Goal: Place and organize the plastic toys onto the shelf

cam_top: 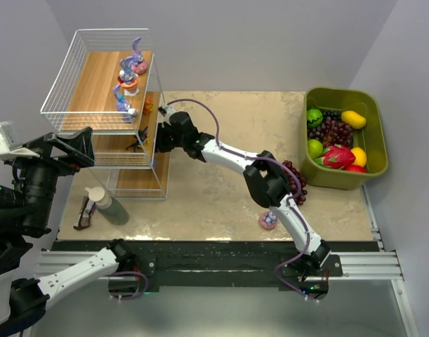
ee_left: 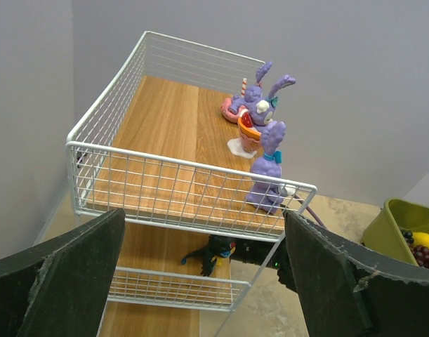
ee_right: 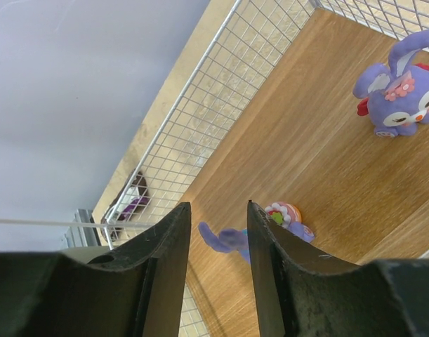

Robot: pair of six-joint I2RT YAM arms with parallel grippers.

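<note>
Right wrist view is showing the right hand (ee_right: 215,210) hanging inside the shelf (ee_right: 221,119), jaws partly apart and gripping nothing, a purple toy (ee_right: 290,217) lying on the board just beyond. The left hand (ee_left: 202,217) is hovering wide open, empty, facing the shelf; a pink-based toy (cam_top: 267,220) is sitting on the table (cam_top: 200,203).

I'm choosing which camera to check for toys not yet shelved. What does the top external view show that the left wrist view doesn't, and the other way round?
Only the top external view: a toy on a pink base on the table beside the right arm, a grape bunch near it, and a bottle in front of the shelf. In both, but larger in the left wrist view: a black insect-like toy on the middle tier. Both: the shelf, the purple toys on its top tier, and the green bin.
</note>
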